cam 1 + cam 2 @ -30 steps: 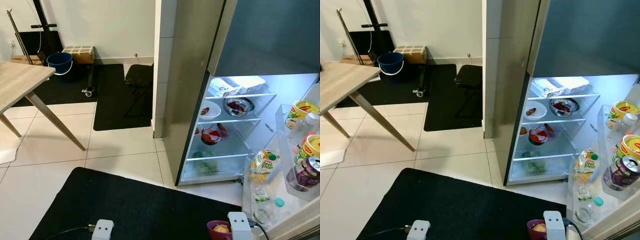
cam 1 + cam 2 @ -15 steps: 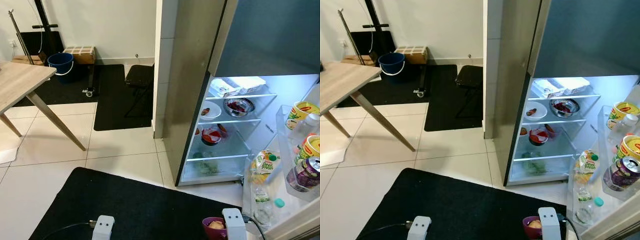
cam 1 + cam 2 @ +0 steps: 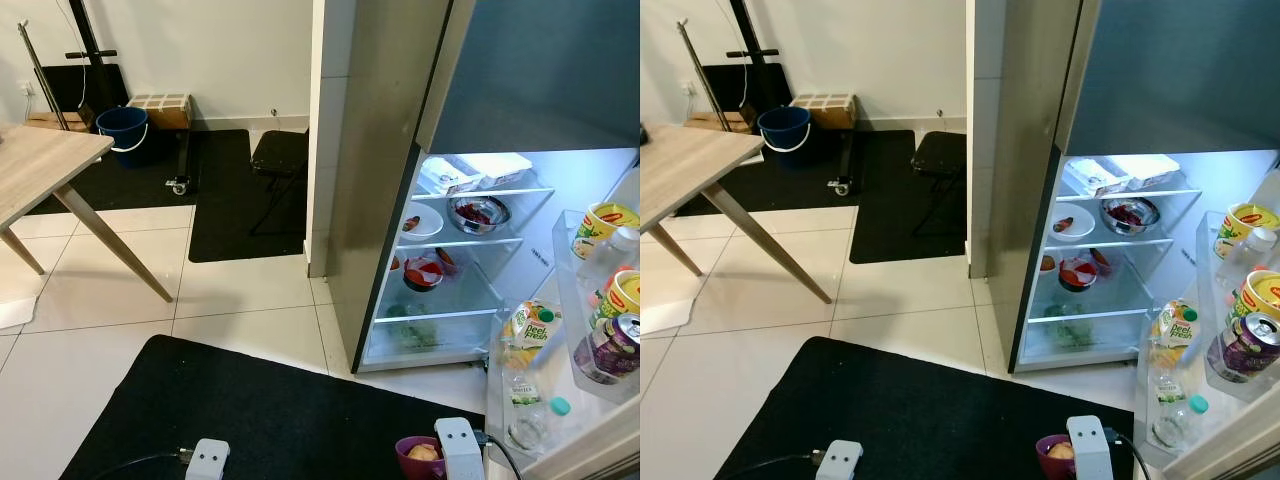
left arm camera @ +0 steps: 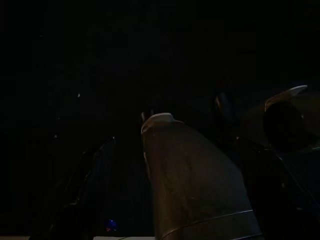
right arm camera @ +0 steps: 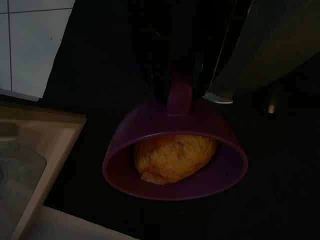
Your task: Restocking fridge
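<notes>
Purple plastic cup with a yellow-orange food lump inside, pinched by its handle in right gripper, held low and level near open grey fridge ahead, probably against spilling. Left gripper idle, finger state impossible to tell.

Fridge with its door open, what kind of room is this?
Probably a kitchen or dining corner of a home. The open fridge holds food on its shelves, a wooden table stands on the tiled floor, and the right pincer holds a purple cup.
</notes>
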Motion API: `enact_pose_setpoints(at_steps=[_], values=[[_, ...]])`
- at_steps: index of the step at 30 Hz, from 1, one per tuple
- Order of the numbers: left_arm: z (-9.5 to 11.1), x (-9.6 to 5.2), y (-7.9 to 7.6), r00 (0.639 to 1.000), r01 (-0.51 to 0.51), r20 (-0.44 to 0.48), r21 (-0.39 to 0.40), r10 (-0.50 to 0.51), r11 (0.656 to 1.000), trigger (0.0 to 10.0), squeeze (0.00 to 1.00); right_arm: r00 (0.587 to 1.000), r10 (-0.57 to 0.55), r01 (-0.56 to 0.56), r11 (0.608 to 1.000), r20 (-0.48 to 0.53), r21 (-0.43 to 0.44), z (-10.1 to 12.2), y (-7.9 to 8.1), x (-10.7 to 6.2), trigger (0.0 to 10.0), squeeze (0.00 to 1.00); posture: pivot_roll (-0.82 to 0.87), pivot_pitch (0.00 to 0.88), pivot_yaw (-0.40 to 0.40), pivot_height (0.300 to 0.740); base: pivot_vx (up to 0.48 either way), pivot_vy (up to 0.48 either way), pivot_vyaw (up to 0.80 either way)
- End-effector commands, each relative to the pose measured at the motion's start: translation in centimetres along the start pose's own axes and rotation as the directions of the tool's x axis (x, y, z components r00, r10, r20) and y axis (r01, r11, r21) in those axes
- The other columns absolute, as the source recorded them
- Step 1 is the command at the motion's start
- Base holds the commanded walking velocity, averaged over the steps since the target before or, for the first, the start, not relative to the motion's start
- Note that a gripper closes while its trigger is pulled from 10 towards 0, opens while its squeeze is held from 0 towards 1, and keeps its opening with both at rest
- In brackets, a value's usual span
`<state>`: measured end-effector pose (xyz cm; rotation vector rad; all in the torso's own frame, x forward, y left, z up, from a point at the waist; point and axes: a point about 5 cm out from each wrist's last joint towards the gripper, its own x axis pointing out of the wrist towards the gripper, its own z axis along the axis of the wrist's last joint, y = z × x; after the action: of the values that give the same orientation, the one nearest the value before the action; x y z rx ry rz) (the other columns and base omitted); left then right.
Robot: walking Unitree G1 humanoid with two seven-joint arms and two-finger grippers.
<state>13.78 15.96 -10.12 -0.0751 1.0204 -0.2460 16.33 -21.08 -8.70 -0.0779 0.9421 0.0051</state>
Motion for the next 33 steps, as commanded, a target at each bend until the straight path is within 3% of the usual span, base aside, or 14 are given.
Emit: enact_pose_setpoints(at_steps=[1,33], values=[[-0.23,0.17,-0.65,1.0,0.017,-0.02,0.005,-0.017,1.0,10.0,0.0,1.0,-0.006,0.006,1.0,0.003,-0.014,0.19,-0.4,-0.01,10.0,0.0,0.0,0.0,-0.032,0.739,0.0,0.0,0.0],[-0.33,0.12,-0.62,1.0,0.022,-0.023,0.009,-0.022,1.0,10.0,0.0,1.0,-0.003,0.003,1.0,0.004,0.006,0.11,0.01,0.02,10.0,0.0,0.01,0.0,-0.02,0.739,0.0,0.0,0.0]])
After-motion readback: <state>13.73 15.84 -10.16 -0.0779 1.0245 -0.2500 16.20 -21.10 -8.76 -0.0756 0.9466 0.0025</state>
